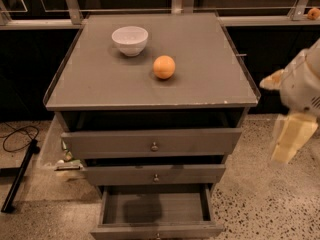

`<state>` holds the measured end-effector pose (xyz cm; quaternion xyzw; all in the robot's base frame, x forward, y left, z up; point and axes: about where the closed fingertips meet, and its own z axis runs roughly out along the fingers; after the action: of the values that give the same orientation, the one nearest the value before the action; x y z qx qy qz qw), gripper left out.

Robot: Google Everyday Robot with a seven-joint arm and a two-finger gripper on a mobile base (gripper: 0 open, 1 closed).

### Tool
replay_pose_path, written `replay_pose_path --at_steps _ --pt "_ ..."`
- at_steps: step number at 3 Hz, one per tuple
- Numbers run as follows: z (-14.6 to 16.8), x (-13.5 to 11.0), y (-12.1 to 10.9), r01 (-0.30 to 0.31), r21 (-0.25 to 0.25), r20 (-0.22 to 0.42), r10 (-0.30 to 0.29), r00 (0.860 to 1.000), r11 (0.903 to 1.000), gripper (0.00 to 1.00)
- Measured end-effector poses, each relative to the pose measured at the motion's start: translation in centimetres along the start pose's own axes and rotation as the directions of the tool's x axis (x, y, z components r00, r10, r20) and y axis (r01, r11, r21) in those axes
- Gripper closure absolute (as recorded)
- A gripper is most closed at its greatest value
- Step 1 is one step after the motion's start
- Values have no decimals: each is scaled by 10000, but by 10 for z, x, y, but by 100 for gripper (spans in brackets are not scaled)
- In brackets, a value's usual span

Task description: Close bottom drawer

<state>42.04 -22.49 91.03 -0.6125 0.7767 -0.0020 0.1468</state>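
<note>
So here's where I'm at: my gripper point(289, 143) is hanging off the right side of the cabinet point(200, 74), well clear of it and touching nothing. It's wide open.

The bottom drawer point(156, 211) is the lowest of the cabinet's three and it's pulled way out toward the front, so you can see right down into it. Looks empty to me. The middle drawer point(190, 175) and top drawer point(200, 143) stick out a bit too, but less.

The bit that matters is that the drawer sits down and to the left of my gripper. Its front panel runs side to side across the cabinet's face, and it slides front to back. So I reckon I need to drop low, swing round in front of that panel and push straight in toward the cabinet's back. Coming in from the side would just bump the drawer's wall.

The bowl point(130, 39) and orange point(164, 67) on the cabinet's top are out of the way.
</note>
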Motion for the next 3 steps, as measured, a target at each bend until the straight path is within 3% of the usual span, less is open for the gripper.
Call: replay_pose_path --at_steps 1,2,3 --pt "58 28 27 -118 -588 25 120 9999 9982 0" --pt "111 50 55 -4 -925 212 23 9998 9957 19" --pt "172 74 77 -241 -1226 458 299 9985 9922 43"
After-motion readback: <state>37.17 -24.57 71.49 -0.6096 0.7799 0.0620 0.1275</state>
